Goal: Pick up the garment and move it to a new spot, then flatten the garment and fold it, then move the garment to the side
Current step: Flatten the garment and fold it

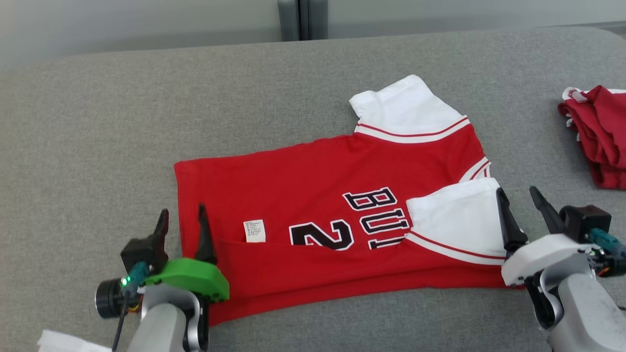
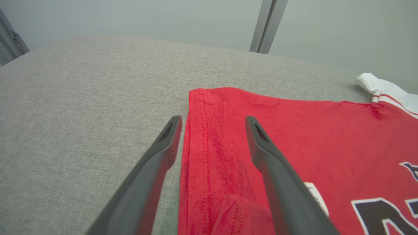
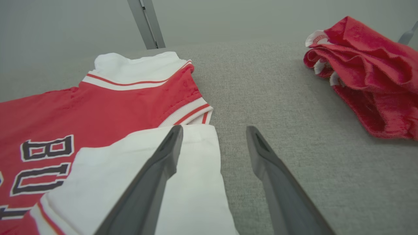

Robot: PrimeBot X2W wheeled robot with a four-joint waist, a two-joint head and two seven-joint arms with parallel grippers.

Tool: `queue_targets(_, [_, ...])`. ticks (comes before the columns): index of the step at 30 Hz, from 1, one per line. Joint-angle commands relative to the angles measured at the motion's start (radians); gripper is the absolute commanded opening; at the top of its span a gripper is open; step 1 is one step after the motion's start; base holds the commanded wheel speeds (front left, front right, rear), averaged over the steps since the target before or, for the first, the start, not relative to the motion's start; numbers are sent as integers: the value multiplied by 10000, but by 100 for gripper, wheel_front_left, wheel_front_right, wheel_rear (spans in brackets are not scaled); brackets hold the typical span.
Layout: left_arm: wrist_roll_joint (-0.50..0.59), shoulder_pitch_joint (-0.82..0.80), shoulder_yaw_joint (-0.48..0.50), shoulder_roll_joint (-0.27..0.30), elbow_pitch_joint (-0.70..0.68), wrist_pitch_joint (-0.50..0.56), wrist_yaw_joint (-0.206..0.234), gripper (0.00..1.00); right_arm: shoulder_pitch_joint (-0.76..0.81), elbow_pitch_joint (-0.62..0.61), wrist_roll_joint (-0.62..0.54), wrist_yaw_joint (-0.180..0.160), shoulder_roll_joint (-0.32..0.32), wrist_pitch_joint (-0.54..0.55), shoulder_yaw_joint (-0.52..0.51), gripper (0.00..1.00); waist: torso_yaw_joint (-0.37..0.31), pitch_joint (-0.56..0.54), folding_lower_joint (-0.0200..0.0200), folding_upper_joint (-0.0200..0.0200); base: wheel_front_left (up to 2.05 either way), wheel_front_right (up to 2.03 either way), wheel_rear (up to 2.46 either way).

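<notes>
The garment (image 1: pixel 337 205) is a red jersey with white sleeves and black lettering, lying flat on the grey surface with its near long edge folded over. My left gripper (image 1: pixel 182 215) stands open at the garment's left hem; in the left wrist view that gripper (image 2: pixel 212 122) straddles the red stitched hem (image 2: pixel 204 147) with nothing between its fingers. My right gripper (image 1: pixel 517 193) is open at the garment's right end, beside the folded-in white sleeve (image 1: pixel 455 217). The right wrist view has that gripper (image 3: pixel 214 130) over the white sleeve's edge (image 3: pixel 199 169), holding nothing.
A second red garment (image 1: pixel 599 134) lies crumpled at the right edge of the grey padded surface (image 1: pixel 98 122), also seen as a red heap (image 3: pixel 365 75) from the right wrist. A grey post (image 1: pixel 302 19) stands behind the surface. A white scrap (image 1: pixel 63 342) lies bottom left.
</notes>
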Motion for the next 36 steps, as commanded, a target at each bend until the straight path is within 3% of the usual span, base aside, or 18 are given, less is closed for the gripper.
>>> queue_targets(1, [194,-584,106,62,243,7,-106,100,-395,27,-88,-18,-100,29,121,100,40,574,0,-1,0,0,0])
queue_targets(18, [859,-3776,879,96,3134,13,-689,100,-3793,755,-464,-18,-809,355,1942,100,105,2394,0,-1,0,0,0])
queue_targets(19, [899,-3858,890,88,3220,18,-705,47,-4003,825,-475,-18,-868,405,2044,100,143,2457,0,-1,0,0,0])
queue_targets(21, [988,-3941,824,76,3339,22,-733,0,-4366,993,-427,-18,-934,487,2166,100,230,2557,0,-1,0,0,0])
queue_targets(30, [683,-4230,88,64,2669,15,-1020,0,-6189,2163,-326,-18,-1160,1444,2522,100,958,2796,0,-1,0,0,0])
queue_targets(36, [36,-4184,-1014,52,1771,9,-831,0,-7365,3410,-398,-18,-1391,2184,2537,100,1648,3030,0,-1,0,0,0])
